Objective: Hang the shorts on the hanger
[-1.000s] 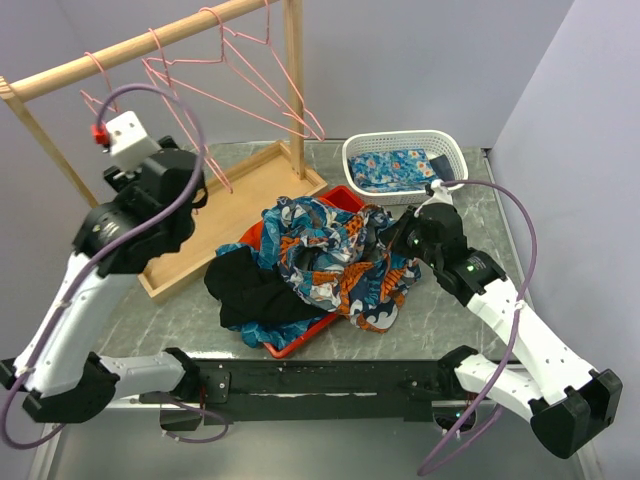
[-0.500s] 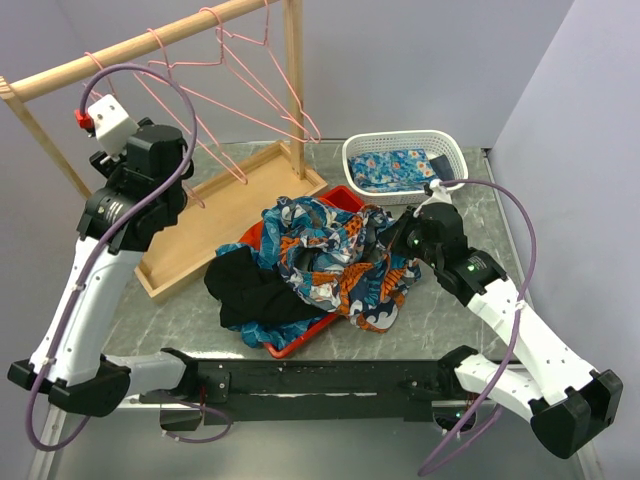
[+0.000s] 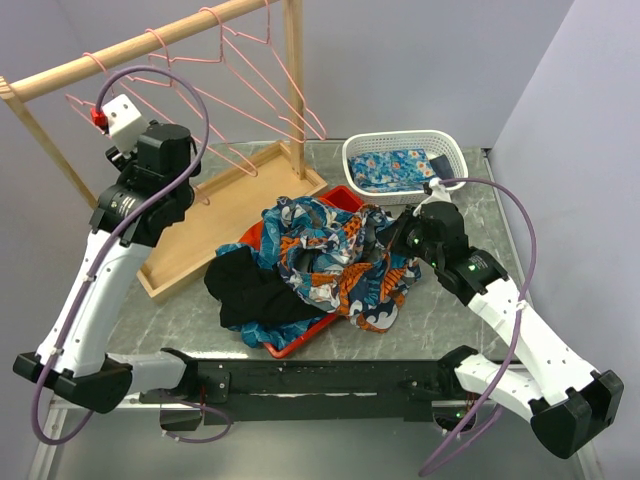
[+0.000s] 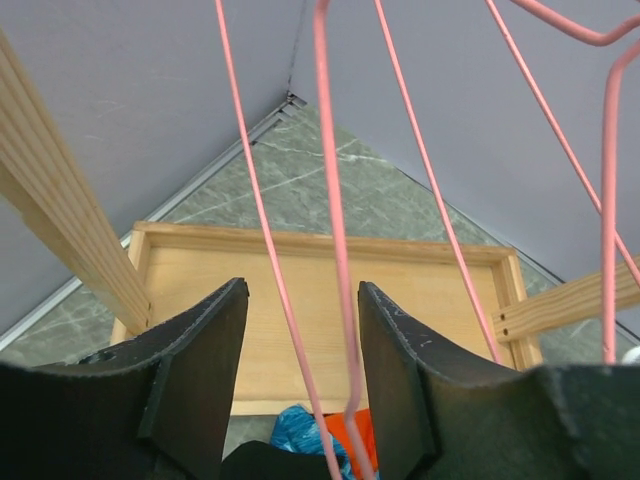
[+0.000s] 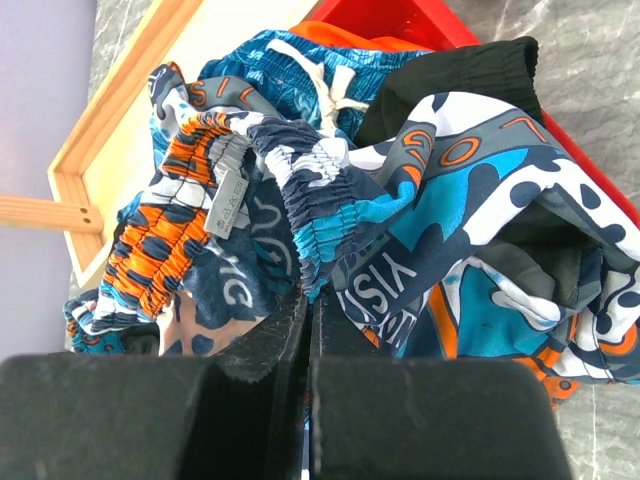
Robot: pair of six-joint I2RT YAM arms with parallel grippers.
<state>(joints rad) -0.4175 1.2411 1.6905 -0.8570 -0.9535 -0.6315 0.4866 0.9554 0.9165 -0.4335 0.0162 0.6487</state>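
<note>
Finds the left gripper (image 4: 300,360) up among the hangers on the rack, jaws about half open and closing. Through the gap, bottom to top, the thin pink wire hanger (image 4: 335,240) with a second pink strand beside it. Closer to the right-hand finger (image 4: 400,370); touching or not, cannot tell.

Finds the right gripper (image 5: 308,325) low at the right side of the heap, jaws clenched flat together on a fold of the floppy fabric shorts (image 5: 300,190), printed in navy, teal, orange and white. Pinched just below the gathered elastic waistband. Leaves the shorts heaped loosely in and over a red plastic bin (image 3: 343,197) mid-tabletop, spilling past its near right edge.

Left of the shorts and partly under them, a plain black garment (image 3: 250,290). Behind, a light wooden rack (image 3: 150,42) with a flat tray base (image 3: 225,215) and more pink hangers on its rail. At the far right, a white slotted basket (image 3: 400,135) with a folded blue flowered cloth (image 3: 392,168) inside. Beneath everything, a grey marbled tabletop (image 3: 170,310).
</note>
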